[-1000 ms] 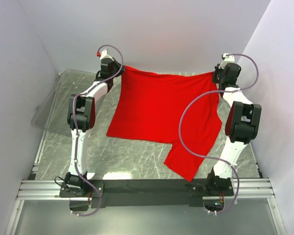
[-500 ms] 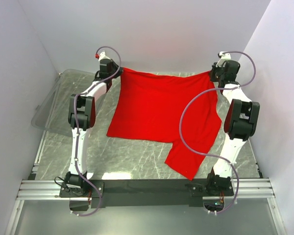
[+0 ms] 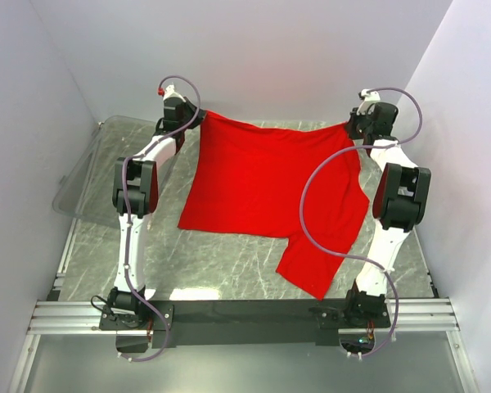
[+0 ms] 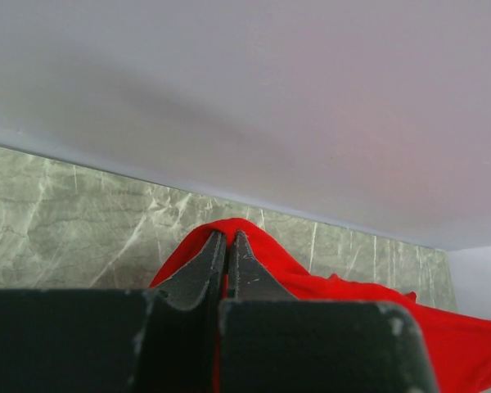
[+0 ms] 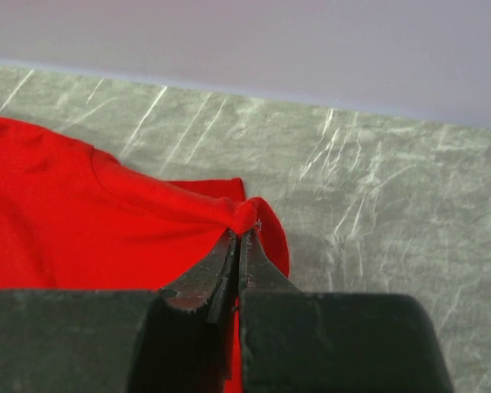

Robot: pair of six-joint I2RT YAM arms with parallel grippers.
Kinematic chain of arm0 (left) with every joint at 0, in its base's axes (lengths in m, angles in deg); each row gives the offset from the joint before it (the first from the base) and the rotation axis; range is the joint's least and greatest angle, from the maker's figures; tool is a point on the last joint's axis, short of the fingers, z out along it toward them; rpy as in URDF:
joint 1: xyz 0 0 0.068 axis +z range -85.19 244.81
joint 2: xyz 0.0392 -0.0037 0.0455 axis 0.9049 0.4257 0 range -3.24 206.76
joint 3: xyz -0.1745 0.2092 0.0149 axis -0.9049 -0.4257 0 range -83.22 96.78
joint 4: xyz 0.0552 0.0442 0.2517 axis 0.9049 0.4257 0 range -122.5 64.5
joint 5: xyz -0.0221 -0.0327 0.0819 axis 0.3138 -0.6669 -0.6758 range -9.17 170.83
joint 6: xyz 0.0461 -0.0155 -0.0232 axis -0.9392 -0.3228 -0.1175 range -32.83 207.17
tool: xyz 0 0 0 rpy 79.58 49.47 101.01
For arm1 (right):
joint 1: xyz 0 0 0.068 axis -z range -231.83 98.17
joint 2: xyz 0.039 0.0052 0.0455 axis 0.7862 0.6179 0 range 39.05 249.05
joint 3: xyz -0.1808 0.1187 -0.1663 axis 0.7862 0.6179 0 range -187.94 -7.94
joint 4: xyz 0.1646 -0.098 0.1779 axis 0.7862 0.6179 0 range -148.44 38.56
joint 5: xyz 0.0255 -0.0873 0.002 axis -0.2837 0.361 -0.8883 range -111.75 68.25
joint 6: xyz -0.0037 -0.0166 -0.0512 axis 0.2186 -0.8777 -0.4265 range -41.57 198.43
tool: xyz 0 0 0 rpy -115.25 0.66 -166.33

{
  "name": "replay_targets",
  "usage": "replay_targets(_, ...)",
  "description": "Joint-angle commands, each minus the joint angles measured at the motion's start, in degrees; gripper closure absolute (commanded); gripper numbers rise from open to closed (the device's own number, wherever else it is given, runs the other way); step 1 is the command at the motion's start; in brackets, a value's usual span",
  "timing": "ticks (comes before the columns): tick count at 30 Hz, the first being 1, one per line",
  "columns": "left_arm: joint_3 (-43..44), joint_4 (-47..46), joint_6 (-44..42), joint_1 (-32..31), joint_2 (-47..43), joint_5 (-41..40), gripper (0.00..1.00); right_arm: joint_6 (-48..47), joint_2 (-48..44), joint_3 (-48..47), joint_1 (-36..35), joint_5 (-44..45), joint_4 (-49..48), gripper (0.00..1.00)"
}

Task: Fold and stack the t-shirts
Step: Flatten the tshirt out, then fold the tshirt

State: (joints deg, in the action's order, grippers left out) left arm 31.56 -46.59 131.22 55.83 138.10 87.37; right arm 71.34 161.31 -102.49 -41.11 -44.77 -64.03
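The plain red t-shirt is stretched between both grippers near the table's far edge, its lower part lying on the marble table. My left gripper is shut on the shirt's far left corner; in the left wrist view red cloth wraps over the closed fingertips. My right gripper is shut on the far right corner; in the right wrist view a bunched fold of the shirt is pinched at the tips. One sleeve hangs toward the near right.
A clear plastic bin lies at the table's left side against the left wall. The white back wall stands right behind both grippers. The right wall is close to the right arm.
The right gripper has moved slightly to the left and down; the left gripper has hardly moved. The shirt's lower part has hardly shifted.
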Motion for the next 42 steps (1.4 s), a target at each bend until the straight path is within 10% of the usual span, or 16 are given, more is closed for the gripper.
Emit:
replay_targets(1, 2.64, -3.40, -0.11, 0.27, -0.80, 1.71, 0.99, -0.99, -0.27, -3.28, -0.26, -1.23, -0.92, 1.00)
replay_targets(31, -8.70, -8.76, -0.37, 3.26, -7.04, 10.23, 0.99, -3.80, -2.46, -1.96, 2.73, -8.79, 2.68, 1.00)
replay_targets(42, -8.35, -10.79, 0.77, 3.26, -6.60, 15.60, 0.99, -8.98, 5.18, -16.36, 2.46, -12.21, 18.29, 1.00)
